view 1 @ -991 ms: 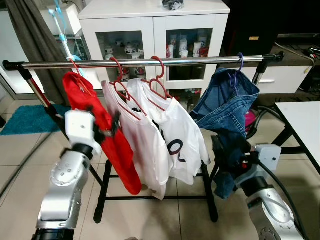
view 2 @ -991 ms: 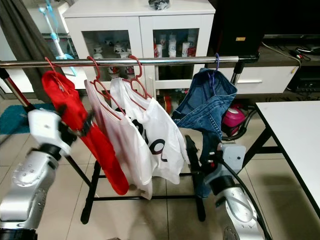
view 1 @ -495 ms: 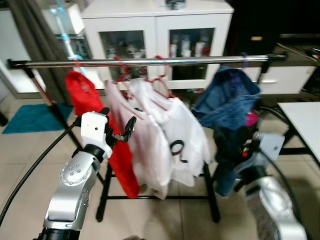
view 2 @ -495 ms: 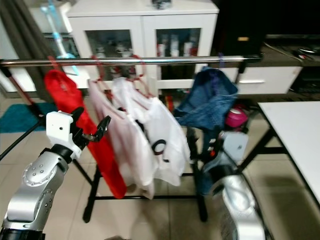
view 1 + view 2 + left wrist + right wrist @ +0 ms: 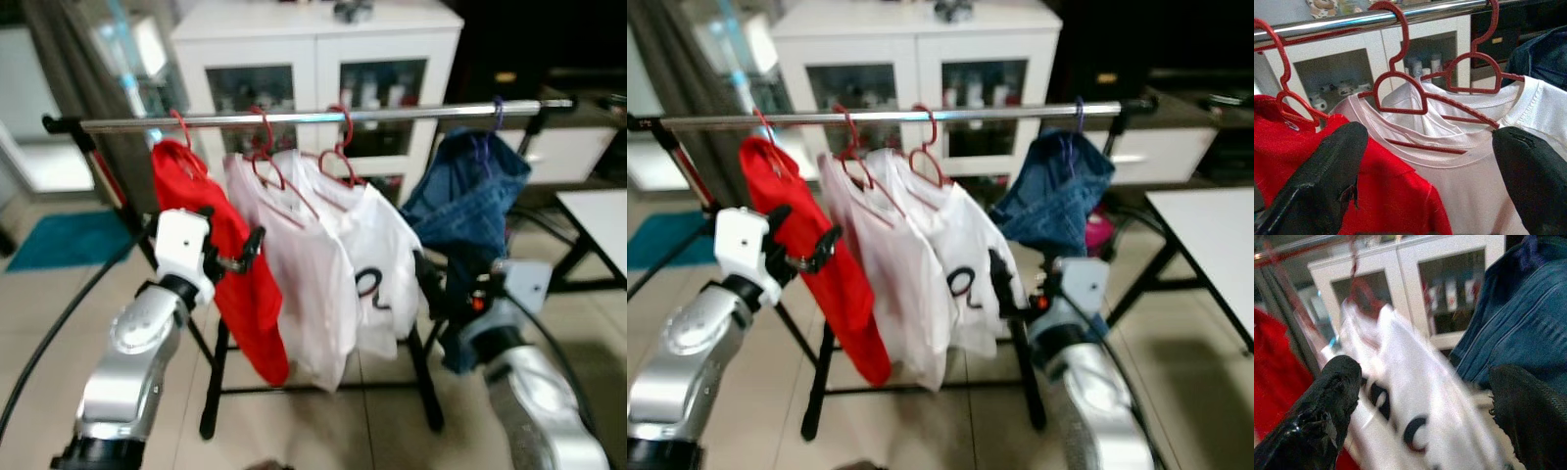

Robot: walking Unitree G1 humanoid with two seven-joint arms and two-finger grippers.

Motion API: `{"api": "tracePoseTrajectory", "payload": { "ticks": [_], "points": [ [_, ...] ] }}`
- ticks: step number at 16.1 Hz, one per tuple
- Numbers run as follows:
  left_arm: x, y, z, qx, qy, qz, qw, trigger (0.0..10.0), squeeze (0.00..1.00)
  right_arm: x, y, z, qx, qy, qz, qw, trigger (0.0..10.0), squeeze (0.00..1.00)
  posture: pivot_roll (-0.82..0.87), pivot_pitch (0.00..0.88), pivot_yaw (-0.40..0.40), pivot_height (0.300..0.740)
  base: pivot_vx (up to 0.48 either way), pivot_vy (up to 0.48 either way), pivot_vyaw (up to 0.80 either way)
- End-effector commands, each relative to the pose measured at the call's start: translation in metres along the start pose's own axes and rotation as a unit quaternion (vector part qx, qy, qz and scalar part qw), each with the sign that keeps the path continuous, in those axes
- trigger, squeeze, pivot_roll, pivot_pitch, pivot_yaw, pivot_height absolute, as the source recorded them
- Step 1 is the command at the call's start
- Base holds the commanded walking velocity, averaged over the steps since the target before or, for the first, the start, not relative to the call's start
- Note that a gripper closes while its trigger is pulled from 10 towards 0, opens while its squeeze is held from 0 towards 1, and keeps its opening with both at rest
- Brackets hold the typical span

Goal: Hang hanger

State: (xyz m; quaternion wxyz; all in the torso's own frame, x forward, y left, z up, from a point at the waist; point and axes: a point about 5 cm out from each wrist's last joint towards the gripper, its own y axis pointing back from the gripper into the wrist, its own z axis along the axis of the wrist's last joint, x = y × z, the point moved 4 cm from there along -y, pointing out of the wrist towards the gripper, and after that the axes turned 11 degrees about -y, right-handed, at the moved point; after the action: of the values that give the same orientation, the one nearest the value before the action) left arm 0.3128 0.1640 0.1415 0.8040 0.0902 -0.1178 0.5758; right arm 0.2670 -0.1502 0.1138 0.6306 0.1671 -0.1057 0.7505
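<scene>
A chrome rail carries three red hangers: one with a red garment, one with a pale pink shirt, one with a white printed shirt. A purple hanger further right holds a denim garment. My left gripper is open and empty, just in front of the red garment's upper half; its fingers stand wide apart below the hanger necks. My right gripper is open and empty, low between the white shirt and the denim.
Behind the rack stands a white glass-door cabinet. At the right edge is a white table. A teal rug lies on the tiled floor at the left, beside a grey curtain. Black rack legs spread below the clothes.
The camera has swung, so the rack sits further right in view. My left gripper's fingers are still spread in front of the red garment. The right gripper stays low by the denim.
</scene>
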Motion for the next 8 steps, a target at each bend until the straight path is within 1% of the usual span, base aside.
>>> {"api": "tracePoseTrajectory", "payload": {
  "ticks": [1,2,3,5,6,7,8],
  "points": [
    [-0.007,0.001,0.002,0.0,0.01,-0.011,1.0,10.0,0.99,0.001,-0.003,0.005,-0.002,0.001,0.002,1.0,10.0,1.0,-0.1,0.0,0.068,0.74,0.0,0.3,0.0],
    [-0.013,0.004,0.001,0.003,0.016,-0.014,1.0,10.0,0.98,0.004,-0.004,0.005,-0.003,-0.005,0.011,1.0,10.0,1.0,-0.09,0.0,0.059,0.74,0.0,0.296,0.0],
    [-0.013,0.006,-0.001,0.006,0.022,-0.005,1.0,10.0,0.98,0.005,-0.006,0.003,0.0,-0.004,0.013,1.0,10.0,1.0,-0.08,0.0,0.055,0.74,0.0,0.3,0.0],
    [-0.016,0.007,-0.001,0.007,0.032,-0.003,0.999,10.0,0.98,0.011,-0.007,0.005,-0.006,-0.02,0.029,0.999,10.0,1.0,-0.08,0.0,0.054,0.74,0.0,0.304,0.0],
    [-0.019,0.008,-0.001,0.007,0.033,-0.006,0.999,10.0,0.98,0.012,-0.007,0.005,-0.008,-0.019,0.03,0.999,10.0,1.0,-0.08,0.0,0.055,0.74,0.0,0.296,0.0],
    [-0.02,0.007,-0.001,0.009,0.04,-0.001,0.999,10.0,0.98,0.011,-0.007,0.007,-0.016,-0.027,0.024,0.999,10.0,1.0,-0.08,0.0,0.06,0.74,0.0,0.296,0.0],
    [-0.019,0.006,0.003,-0.003,0.044,0.008,0.999,10.0,0.98,0.011,-0.007,0.007,-0.013,-0.027,0.028,0.999,10.0,1.0,-0.09,0.0,0.064,0.74,0.0,0.0,0.0]
  ]
}}
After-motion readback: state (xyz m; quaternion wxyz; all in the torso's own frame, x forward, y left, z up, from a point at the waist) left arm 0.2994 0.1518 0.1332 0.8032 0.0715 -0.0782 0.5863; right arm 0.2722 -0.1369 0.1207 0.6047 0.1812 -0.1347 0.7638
